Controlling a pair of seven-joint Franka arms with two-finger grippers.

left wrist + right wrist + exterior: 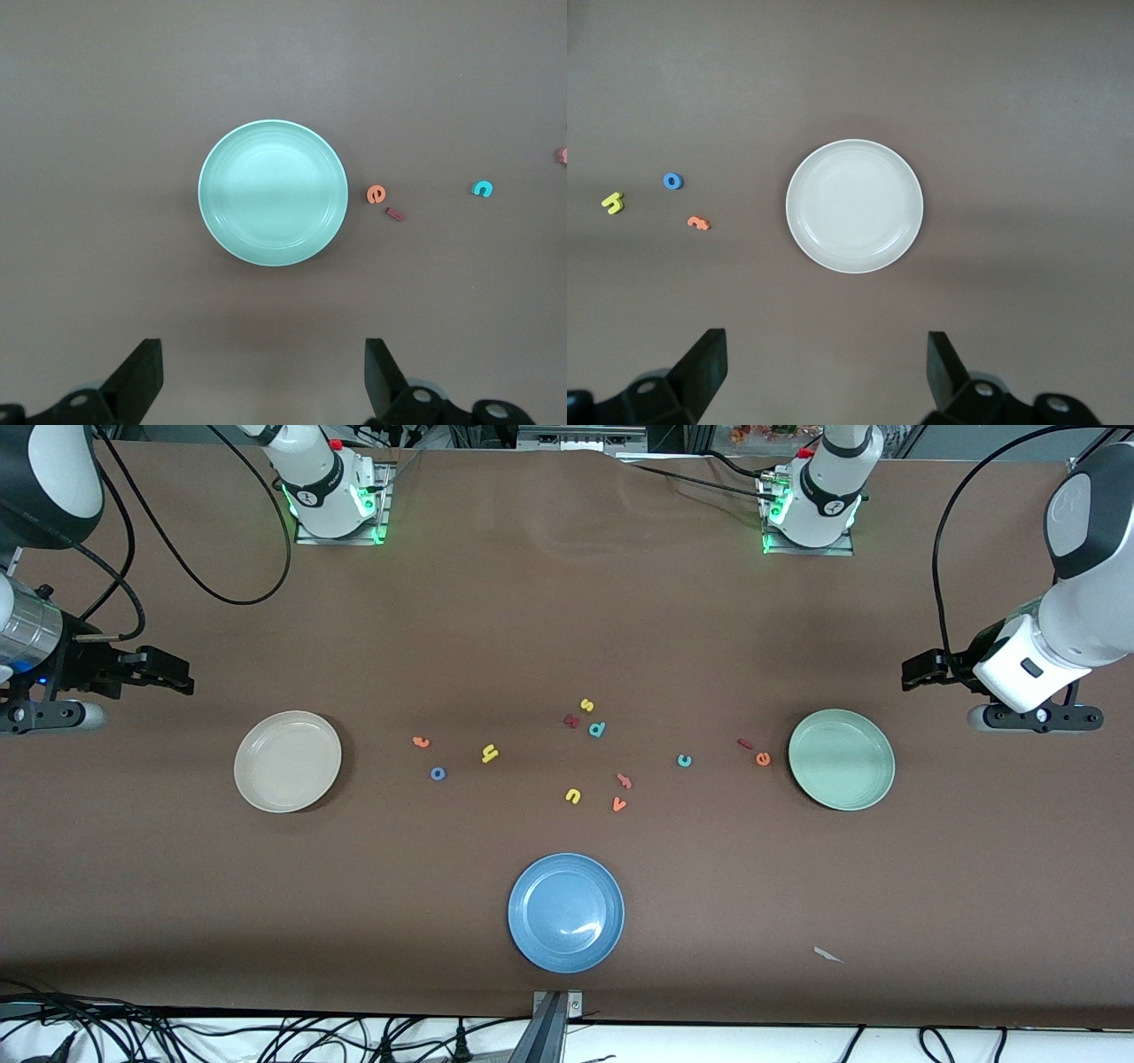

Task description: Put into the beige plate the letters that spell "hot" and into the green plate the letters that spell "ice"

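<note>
The beige plate lies bare toward the right arm's end, with the orange t, blue o and yellow h loose on the table beside it. The green plate lies bare toward the left arm's end. Beside it are the orange e, dark red i and teal c. My right gripper hangs open and holds nothing, off the beige plate's outer side. My left gripper does the same by the green plate.
A blue plate sits near the table's front edge, mid-table. Mid-table lie a yellow s, teal p, chunky dark red letter, yellow u, orange v and another orange letter. A white scrap lies near the front edge.
</note>
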